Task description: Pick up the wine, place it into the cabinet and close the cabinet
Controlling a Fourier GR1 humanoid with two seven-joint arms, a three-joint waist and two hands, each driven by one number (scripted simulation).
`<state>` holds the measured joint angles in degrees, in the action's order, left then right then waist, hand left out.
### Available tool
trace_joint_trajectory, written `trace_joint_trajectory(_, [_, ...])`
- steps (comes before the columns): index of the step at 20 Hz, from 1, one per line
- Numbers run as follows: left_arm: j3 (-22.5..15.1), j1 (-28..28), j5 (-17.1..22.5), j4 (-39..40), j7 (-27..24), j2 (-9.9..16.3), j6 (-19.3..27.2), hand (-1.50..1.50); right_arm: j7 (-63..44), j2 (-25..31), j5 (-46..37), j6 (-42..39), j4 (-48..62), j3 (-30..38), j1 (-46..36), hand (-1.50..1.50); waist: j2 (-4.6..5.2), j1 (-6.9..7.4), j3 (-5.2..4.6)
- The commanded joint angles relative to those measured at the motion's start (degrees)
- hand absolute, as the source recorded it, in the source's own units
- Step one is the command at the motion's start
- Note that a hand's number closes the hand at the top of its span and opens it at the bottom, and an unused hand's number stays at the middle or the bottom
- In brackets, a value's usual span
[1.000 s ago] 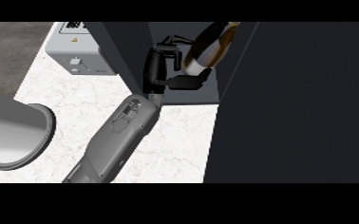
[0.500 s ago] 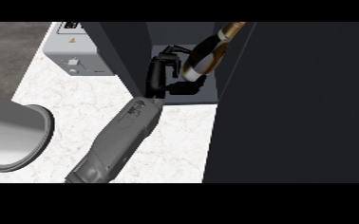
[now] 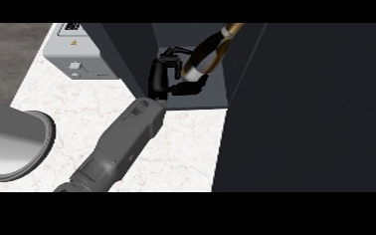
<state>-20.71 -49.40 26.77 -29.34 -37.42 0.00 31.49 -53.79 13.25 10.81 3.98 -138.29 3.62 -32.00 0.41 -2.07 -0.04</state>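
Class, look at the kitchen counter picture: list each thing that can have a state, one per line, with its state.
wine bottle: held, tilted, inside the cabinet opening.
cabinet: open, its door not yet closed.
hand: curled round the bottle; which arm it belongs to is unclear.

Hand (image 3: 163, 77) inside the cabinet (image 3: 301, 104), curled round the wine bottle (image 3: 208, 55). Bottle just right of the palm, tilted, neck up and away to the right. Cabinet's left side wall immediately left of the hand. Box-shaped appliance (image 3: 77, 55) farther left, beyond that wall, on the counter (image 3: 66, 104). Round basin rim (image 3: 33, 144) well below and left, at the edge.
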Motion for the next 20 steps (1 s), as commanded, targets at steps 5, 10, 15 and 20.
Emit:
trace_joint_trajectory(5, [6.51, -3.92, 6.11, 8.06, -5.82, 0.00, -5.92, 1.50, -2.27, -0.44, 3.44, 1.07, -3.64, 1.12, -0.93, -1.50, 0.24, -0.67, -0.04])
trace_joint_trajectory(10, [6.91, -7.23, 6.52, 13.36, -5.07, 0.00, -4.98, 1.50, -0.80, -0.14, 5.98, -0.68, -1.46, 2.58, -0.88, -1.50, 0.28, -0.66, 0.00])
trace_joint_trajectory(15, [9.71, -10.24, 7.14, 17.68, -6.77, 0.00, -6.12, 1.50, -2.02, -0.63, 5.04, 0.05, -0.43, 0.95, -3.50, -1.50, 0.58, -1.14, -0.04])
trace_joint_trajectory(20, [9.02, -14.00, 4.88, 21.74, -7.02, 0.00, 1.17, 1.50, -1.91, -1.38, 4.05, 0.20, -1.75, 0.02, -2.28, -1.50, 0.71, -1.83, -0.01])
